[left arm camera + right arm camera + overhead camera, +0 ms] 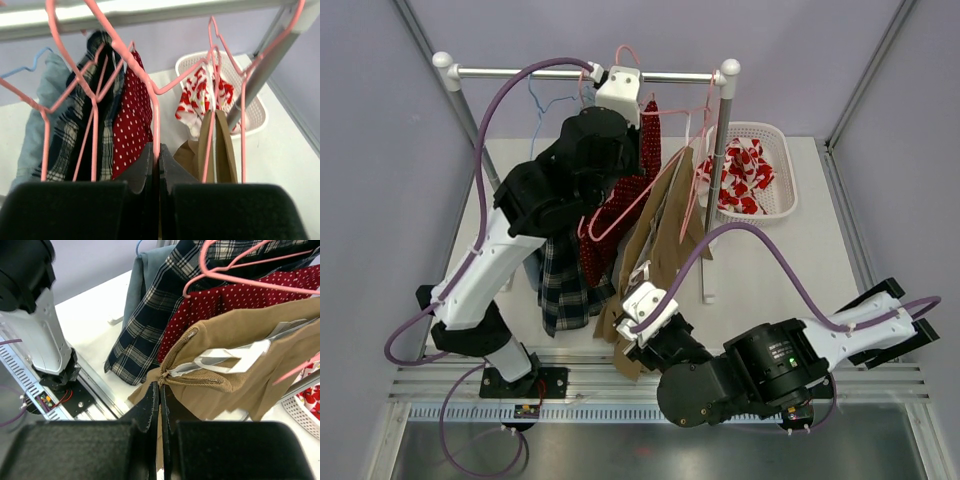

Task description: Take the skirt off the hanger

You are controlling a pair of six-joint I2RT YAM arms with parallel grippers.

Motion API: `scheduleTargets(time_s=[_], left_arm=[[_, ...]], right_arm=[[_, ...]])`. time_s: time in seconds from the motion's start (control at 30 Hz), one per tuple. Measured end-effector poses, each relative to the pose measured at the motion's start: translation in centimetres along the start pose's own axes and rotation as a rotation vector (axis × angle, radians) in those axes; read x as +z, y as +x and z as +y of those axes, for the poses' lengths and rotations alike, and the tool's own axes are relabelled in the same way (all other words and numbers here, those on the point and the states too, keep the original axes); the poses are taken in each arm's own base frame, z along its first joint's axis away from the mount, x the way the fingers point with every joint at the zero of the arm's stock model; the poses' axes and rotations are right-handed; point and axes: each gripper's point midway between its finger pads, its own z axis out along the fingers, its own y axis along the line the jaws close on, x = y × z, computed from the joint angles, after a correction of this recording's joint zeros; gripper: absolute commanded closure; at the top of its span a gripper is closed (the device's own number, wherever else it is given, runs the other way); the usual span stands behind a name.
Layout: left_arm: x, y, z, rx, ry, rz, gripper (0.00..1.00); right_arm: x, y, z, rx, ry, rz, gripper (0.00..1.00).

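Both end effectors are pressed together on something. The left end effector point(156, 159) pinches the wire of a pink hanger point(152, 107), which rises straight above its fingertips toward the rail point(150, 15). The right end effector point(160, 392) pinches a bunched edge of the tan skirt point(235, 340), which I take to be the task's garment. The skirt spreads up and to the right of those fingertips, hanging clear of the counter point(90, 315).

Several things could go wrong from here:

1. The right pinch takes only a small gather of cloth. A hard pull could let it slide out. It could also strain the fabric if the skirt does not release from its hanger, and how it is fastened is hidden.
2. I cannot tell whether the pinched hanger is the one carrying the tan skirt, since 2 more pink wires run alongside the skirt to the right of the left fingertips. If the hanger is the wrong one, nothing braces the skirt's own hanger. The pull could then drag it along the rail or unhook it.
3. The wire is thin and may twist inside the left pinch once load comes on, tilting the hanger.
4. The red dotted skirt point(131, 120) and the plaid skirt point(75, 125) hang just left of the left end effector, crowded against the tan cloth. A sideways tug could snag them and pull them along too.
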Motion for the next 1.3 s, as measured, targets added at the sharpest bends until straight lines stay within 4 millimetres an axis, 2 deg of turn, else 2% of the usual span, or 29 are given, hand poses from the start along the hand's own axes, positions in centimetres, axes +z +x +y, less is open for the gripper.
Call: scheduleTargets(time_s=[0.17, 0.27, 0.33, 0.47, 0.6, 0.67, 0.77, 0.87, 1.03, 1.17, 1.3], left_arm=[[-1.9, 3.2, 0.0, 0.014, 0.054, 0.096, 1.00], [-4.2, 4.5, -0.5, 0.022, 0.104, 0.155, 1.00], [-6.0, 5.5, -1.1, 0.028, 0.146, 0.194, 1.00], [-9.2, 7.3, -1.9, 0.031, 0.236, 0.276, 1.00], [-11.2, 7.8, -1.2, 0.000, 0.258, 0.315, 1.00], [-12.0, 7.8, -0.8, -0.021, 0.263, 0.319, 1.00], [-13.2, 7.5, -0.3, -0.053, 0.279, 0.311, 1.00], [-14.4, 6.9, 0.7, -0.077, 0.292, 0.294, 1.00], [-16.7, 5.2, 2.6, -0.117, 0.331, 0.241, 1.00], [-17.6, 3.7, 2.6, -0.141, 0.381, 0.197, 1.00], [-17.8, 2.7, 1.3, -0.149, 0.449, 0.172, 1.00]], right_arm=[[-0.2, 0.5, 0.2, 0.021, -0.020, -0.018, 1.00], [0.0, -0.3, -1.1, 0.047, -0.005, -0.035, 1.00], [0.4, -0.8, -2.5, 0.066, 0.021, -0.046, 1.00], [2.1, -1.5, -7.4, 0.116, 0.110, -0.051, 1.00], [2.9, -1.8, -12.6, 0.156, 0.205, -0.055, 1.00], [2.7, -2.0, -13.8, 0.172, 0.221, -0.063, 1.00], [2.6, -1.7, -14.2, 0.181, 0.219, -0.057, 1.00], [3.0, 0.2, -13.4, 0.184, 0.202, -0.016, 1.00], [3.4, 5.3, -11.9, 0.209, 0.167, 0.089, 1.00], [2.0, 9.4, -12.7, 0.251, 0.180, 0.161, 1.00], [0.0, 11.7, -14.6, 0.321, 0.201, 0.184, 1.00]])
